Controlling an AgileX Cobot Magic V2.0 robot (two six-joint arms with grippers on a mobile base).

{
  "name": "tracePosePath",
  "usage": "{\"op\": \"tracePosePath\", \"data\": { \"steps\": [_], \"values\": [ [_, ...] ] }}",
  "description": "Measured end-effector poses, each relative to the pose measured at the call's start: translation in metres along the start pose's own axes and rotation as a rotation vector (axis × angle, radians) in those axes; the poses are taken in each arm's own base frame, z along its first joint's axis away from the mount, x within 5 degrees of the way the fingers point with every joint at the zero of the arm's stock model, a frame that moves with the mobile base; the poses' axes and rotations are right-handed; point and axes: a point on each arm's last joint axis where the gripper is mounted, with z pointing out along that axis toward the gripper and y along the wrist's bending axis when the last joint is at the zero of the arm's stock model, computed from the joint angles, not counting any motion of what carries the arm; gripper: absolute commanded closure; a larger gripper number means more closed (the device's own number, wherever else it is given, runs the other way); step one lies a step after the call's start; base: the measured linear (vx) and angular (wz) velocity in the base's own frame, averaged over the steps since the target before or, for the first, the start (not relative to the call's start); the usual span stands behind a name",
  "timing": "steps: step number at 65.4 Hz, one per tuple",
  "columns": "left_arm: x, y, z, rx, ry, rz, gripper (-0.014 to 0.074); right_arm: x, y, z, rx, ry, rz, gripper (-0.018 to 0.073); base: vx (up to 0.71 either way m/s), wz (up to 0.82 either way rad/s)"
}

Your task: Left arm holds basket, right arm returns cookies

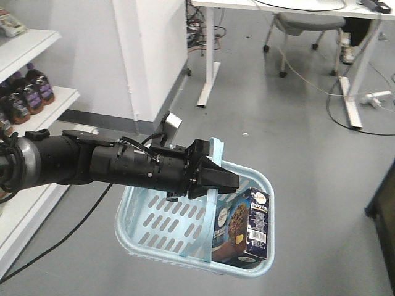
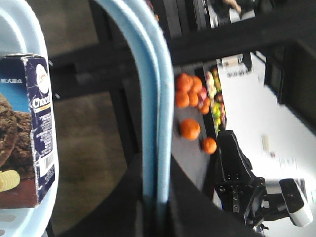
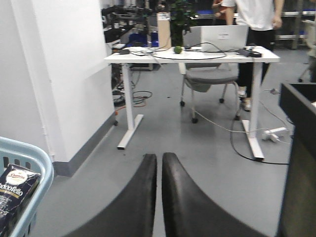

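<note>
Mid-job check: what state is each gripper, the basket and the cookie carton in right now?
Left gripper: shut on the handle.
Basket: hanging in the air by that handle.
Cookies carton: standing inside the basket.
Right gripper: shut, empty.

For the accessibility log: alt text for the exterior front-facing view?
The left gripper clamps the strap handle of the light blue basket; the cookies carton stands on end inside it. White shelves with dark bottles are at the image's left.
</note>
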Motion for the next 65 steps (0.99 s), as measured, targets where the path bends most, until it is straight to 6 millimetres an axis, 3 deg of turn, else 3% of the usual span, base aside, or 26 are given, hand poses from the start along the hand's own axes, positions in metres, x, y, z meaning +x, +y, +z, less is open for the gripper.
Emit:
{"op": "tracePosePath", "data": {
  "steps": [47,65],
  "values": [
    [-0.0005,0.0005,0.0000,-0.005,-0.005,0.000,0.0599,0.0000,0.0000,0.0000,0.000,0.000,0.000,0.0565,0.28,0.49],
    [-0.0005,0.0004,0.0000,-0.004,-0.005,0.000,0.0599,0.0000,0.0000,0.0000,0.000,0.000,0.000,0.0565,0.26,0.74]
  ]
}}
